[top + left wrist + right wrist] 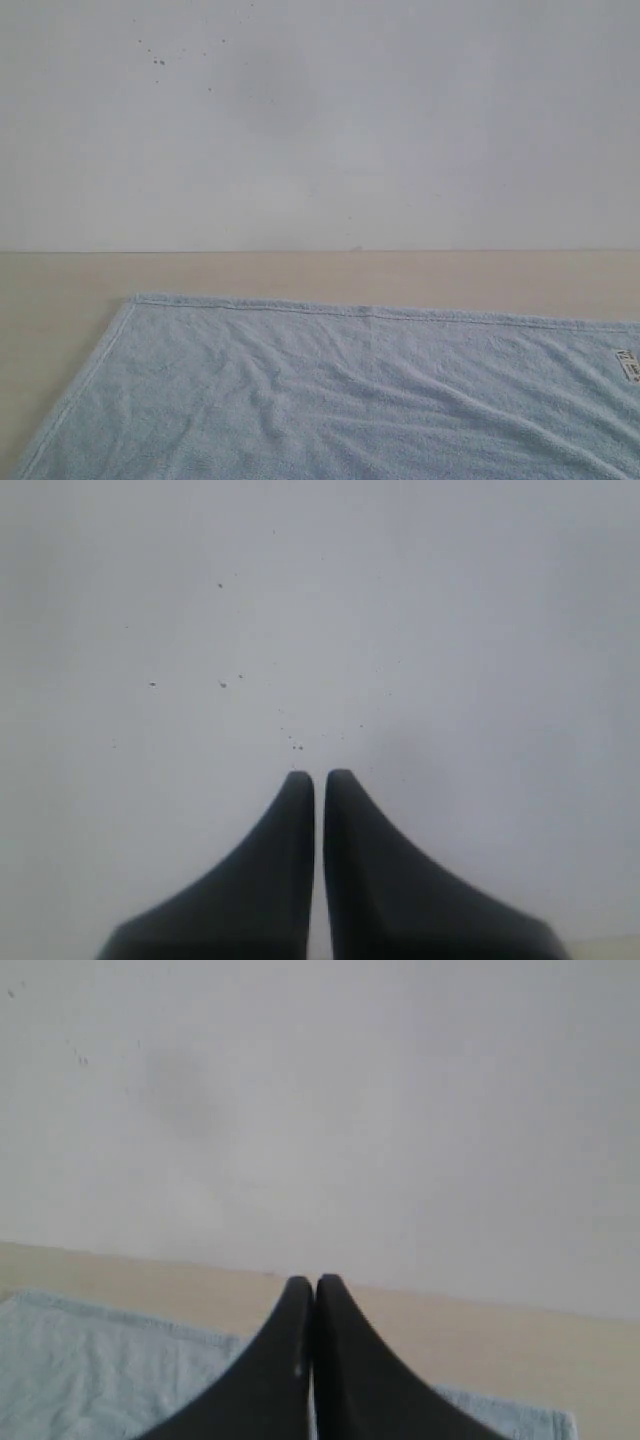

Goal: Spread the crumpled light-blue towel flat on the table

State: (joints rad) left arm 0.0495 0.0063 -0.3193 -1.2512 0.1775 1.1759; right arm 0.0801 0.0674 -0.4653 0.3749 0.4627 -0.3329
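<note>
Both sets of jaws are drawn together with nothing between them. On the left gripper (318, 777) we see only a hairline slit between the two dark fingers. It faces the white wall (400, 630), which is speckled with small dark marks, and no cloth shows in its view. On the right gripper (315, 1282) the fingers are pressed tight, with the towel (90, 1370) and the table (470, 1335) beyond the tips; it grips neither.

In the exterior view the towel (330, 390) fills the lower part of the frame, lying open on the table (300, 270), whose bare strip crosses the middle. Its far hem runs straight to the right edge, the far left corner is squared out, and the left hem slants toward the lower left corner. A small white tag (627, 365) sits at the right edge of the frame. We judge the task done or nearly so: the cloth looks like a single layer, with only shallow ripples across it. Smoothing those may be all that is left.

We cannot check the rest. The towel's near edge and near corners are cut off at the bottom of the frame, and its right side runs out past the tag, so a fold there would go unseen. Neither arm appears in the exterior view, and the tag's print is too small to read.
</note>
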